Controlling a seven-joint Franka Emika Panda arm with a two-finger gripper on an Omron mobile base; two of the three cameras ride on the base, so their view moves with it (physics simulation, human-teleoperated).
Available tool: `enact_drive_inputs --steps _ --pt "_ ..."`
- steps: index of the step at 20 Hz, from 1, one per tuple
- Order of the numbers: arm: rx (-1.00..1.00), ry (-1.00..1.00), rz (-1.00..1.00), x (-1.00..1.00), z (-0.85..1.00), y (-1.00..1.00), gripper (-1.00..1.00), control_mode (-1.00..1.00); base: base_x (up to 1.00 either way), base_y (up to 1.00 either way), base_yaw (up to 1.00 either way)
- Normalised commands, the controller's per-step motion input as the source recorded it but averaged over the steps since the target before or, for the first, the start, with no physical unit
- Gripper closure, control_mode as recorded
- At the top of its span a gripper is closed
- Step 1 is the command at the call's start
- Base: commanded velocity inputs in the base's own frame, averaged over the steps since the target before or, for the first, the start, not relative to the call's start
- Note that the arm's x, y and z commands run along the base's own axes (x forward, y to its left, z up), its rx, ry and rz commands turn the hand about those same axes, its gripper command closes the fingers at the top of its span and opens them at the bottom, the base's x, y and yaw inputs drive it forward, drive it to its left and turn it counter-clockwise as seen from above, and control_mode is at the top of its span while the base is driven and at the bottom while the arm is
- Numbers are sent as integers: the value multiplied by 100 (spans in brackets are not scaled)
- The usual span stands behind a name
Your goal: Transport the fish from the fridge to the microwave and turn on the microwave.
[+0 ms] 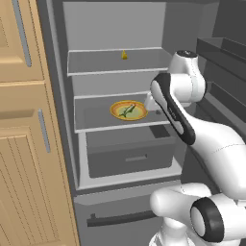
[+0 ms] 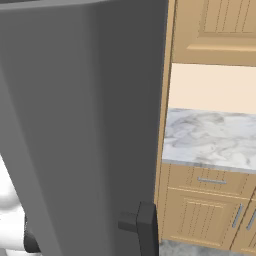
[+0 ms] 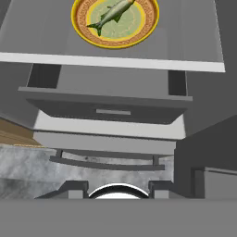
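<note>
Our tool (image 3: 118,187) was half open and held nothing, near the fridge (image 1: 67,144). The fish (image 3: 112,13) lay on its yellow plate (image 3: 83,25) on the shelf; we judged carrying and microwaving were not yet done.

**Fridge shelves and what they carry**

The fridge (image 1: 115,96) stands open at the centre of the left base view, with two pale grey shelves. The upper shelf (image 1: 96,62) bears a tiny yellow cone-shaped item (image 1: 124,55) near its middle. The lower shelf (image 1: 93,115) carries a round yellow-rimmed plate (image 1: 129,110) with a green centre, right of the shelf's middle. The fish (image 1: 128,111) lies on the plate. Below the lower shelf sits a grey drawer (image 1: 129,156).
</note>
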Motion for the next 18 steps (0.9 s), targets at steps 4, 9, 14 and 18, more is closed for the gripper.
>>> enact_drive_inputs --steps 4,9,14,18 --pt "-4 0 0 0 -3 0 -100 -100 0 0 0" --pt "-10 1 -1 0 -14 34 -100 -100 0 0 0" --pt "-1 -15 -10 0 -18 45 -100 -100 0 0 0" --pt "0 -20 -13 0 -26 20 -100 -100 0 0 0"
